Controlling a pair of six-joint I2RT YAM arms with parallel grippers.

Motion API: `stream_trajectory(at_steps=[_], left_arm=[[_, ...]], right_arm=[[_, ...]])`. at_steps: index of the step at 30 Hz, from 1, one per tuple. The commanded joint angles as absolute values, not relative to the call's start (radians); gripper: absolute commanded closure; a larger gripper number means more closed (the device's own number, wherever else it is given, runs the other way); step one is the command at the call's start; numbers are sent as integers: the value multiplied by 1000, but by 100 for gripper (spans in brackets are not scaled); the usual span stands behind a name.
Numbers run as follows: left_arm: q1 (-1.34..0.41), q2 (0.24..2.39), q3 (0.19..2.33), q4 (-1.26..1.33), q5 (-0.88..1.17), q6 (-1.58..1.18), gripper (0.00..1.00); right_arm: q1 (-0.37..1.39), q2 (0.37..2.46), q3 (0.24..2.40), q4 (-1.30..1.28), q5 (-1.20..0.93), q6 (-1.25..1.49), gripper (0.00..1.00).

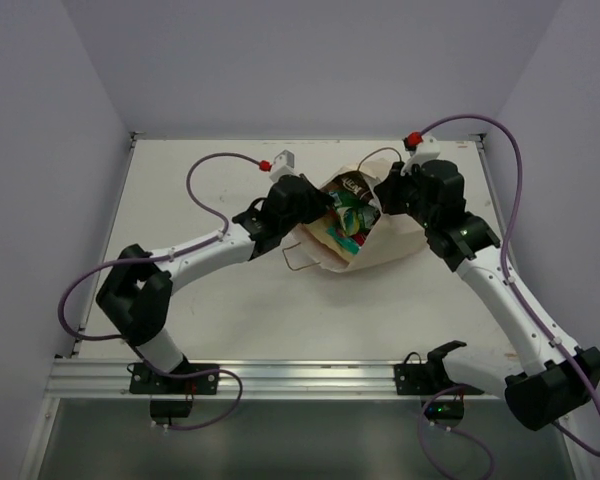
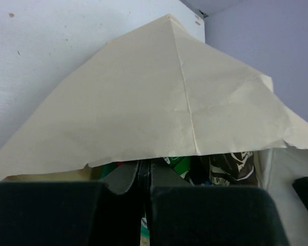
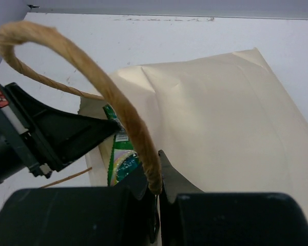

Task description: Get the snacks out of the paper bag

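Top external: no foil snack packets (image 1: 345, 222) have left the beige paper bag (image 1: 405, 245) between shut left gripper (image 2: 143, 177) and right gripper (image 3: 157, 188) clamping its brown cord handle (image 3: 118, 107).

White table (image 1: 310, 320), paper bag (image 1: 390, 245) lying on it, seemingly on its side

L arm (image 1: 195, 255) & R arm (image 1: 500, 290): white link tubes w/ black joint housings are seen. A purple cable (image 1: 192, 176) is run along each, ended by a red connector (image 1: 264, 164) beside a white wrist cam mount (image 1: 283, 159). Green LED (image 1: 467, 232) is lit on R arm. Black base clamps (image 1: 160, 378) are fitted.
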State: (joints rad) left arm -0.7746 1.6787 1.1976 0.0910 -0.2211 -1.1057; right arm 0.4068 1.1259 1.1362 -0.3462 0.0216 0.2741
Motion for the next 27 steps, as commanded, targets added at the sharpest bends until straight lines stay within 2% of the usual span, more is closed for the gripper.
stream_trajectory(at_steps=[1, 6, 12, 14, 17, 18, 20, 21, 22, 23, 26, 27], left_arm=[[-747, 1585, 1169, 120, -265, -1063, 100], [-715, 1456, 1129, 57, -212, -985, 100], [-589, 1240, 1060, -135, -215, -815, 100], [-545, 1218, 1048, -190, -172, -790, 100], [-549, 1190, 1009, -140, -39, -791, 100], [-552, 1189, 997, -123, -10, -836, 94], [-583, 1196, 983, -86, 39, -885, 76], [-625, 1210, 988, -72, 43, -914, 60], [-650, 1219, 995, -60, 38, -925, 53], [-681, 1230, 1023, -60, 8, -933, 37], [-755, 1294, 1055, -57, -17, -986, 17], [-764, 1327, 1052, -48, -11, -1035, 16]], right_arm=[[387, 1103, 1140, -344, 9, 295, 100], [374, 1108, 1154, -359, 34, 293, 100], [354, 1097, 1131, -365, 61, 288, 100], [351, 1098, 1126, -364, 57, 285, 100], [353, 1103, 1124, -365, 45, 290, 100], [353, 1101, 1126, -364, 40, 291, 100], [353, 1106, 1131, -364, 40, 299, 100], [353, 1109, 1134, -364, 40, 302, 100], [353, 1111, 1140, -364, 37, 305, 100], [351, 1114, 1141, -364, 32, 310, 100], [353, 1121, 1149, -364, 26, 321, 100], [353, 1123, 1149, -364, 22, 324, 100]])
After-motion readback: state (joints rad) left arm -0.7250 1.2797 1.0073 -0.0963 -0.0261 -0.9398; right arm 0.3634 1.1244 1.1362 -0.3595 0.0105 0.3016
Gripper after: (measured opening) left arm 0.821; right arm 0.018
